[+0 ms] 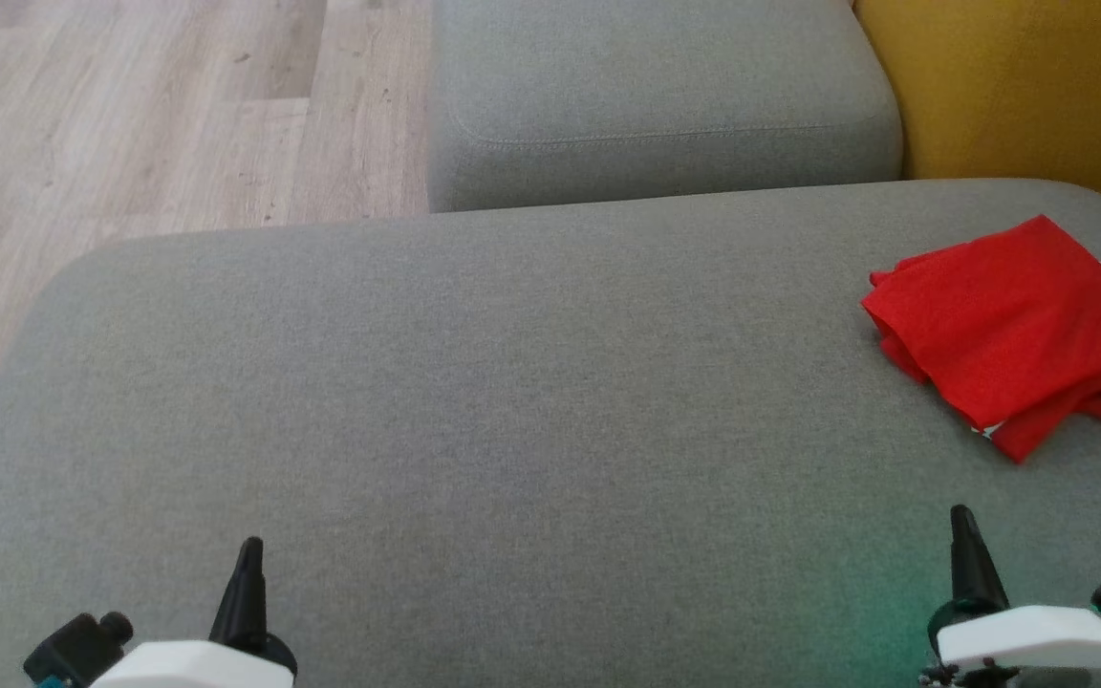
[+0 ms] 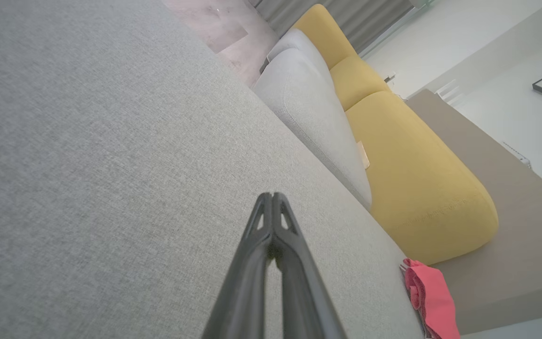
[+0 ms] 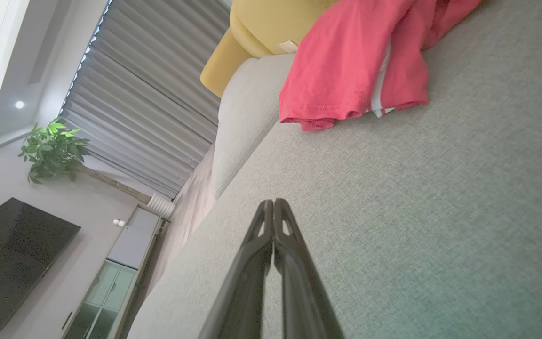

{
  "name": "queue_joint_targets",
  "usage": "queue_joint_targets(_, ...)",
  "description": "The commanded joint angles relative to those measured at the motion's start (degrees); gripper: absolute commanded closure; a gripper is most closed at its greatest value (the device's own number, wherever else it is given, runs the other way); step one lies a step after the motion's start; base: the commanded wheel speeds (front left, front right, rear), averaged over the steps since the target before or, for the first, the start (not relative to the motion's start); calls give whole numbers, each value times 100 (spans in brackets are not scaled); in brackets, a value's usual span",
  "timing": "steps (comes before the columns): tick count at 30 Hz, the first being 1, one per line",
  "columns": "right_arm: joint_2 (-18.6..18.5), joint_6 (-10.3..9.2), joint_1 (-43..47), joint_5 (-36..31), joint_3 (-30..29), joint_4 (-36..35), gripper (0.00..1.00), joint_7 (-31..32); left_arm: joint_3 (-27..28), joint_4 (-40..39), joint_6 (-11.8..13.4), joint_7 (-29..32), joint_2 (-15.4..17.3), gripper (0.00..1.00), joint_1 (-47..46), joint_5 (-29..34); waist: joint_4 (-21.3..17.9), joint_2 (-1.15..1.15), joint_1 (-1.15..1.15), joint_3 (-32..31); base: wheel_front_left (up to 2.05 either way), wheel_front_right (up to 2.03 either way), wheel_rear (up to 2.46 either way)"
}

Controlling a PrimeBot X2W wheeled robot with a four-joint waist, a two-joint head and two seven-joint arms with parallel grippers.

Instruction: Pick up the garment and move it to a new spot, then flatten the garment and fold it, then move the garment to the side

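Note:
The garment (image 1: 1019, 330) is a red cloth, folded, lying at the right edge of the big grey cushion (image 1: 512, 401); a bit of white shows along its near edge. The right wrist view has the garment (image 3: 355, 61) ahead of the fingers, and the left wrist view catches it (image 2: 428, 296) far off at the lower right. My left gripper (image 1: 250, 547) rests low at the lower left, shut and empty. My right gripper (image 1: 961, 516) is shut and empty too, well short of the garment. Both wrist views show the tips (image 2: 271, 195) (image 3: 273, 202) pressed together.
A second grey cushion (image 1: 656, 96) lies beyond the big one, with a yellow cushion (image 1: 1028, 86) at the back right. Wooden floor (image 1: 130, 115) runs along the left. In the right wrist view a dark screen (image 3: 12, 263), a plant (image 3: 52, 148) and curtains (image 3: 148, 103) stand farther off.

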Motion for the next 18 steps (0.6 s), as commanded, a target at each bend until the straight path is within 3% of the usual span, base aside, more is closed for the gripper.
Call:
queue_joint_targets(1,-20,-3,-400,186,7,-235,100,51,160,-134,-53,33,90,100,-375,-195,-2,0,0,15,0,0,0)
queue_joint_targets(18,-12,-4,-615,1303,-153,-317,100,331,381,28,-244,305,90,100,-735,-1413,-25,0,0,171,0,0,0)
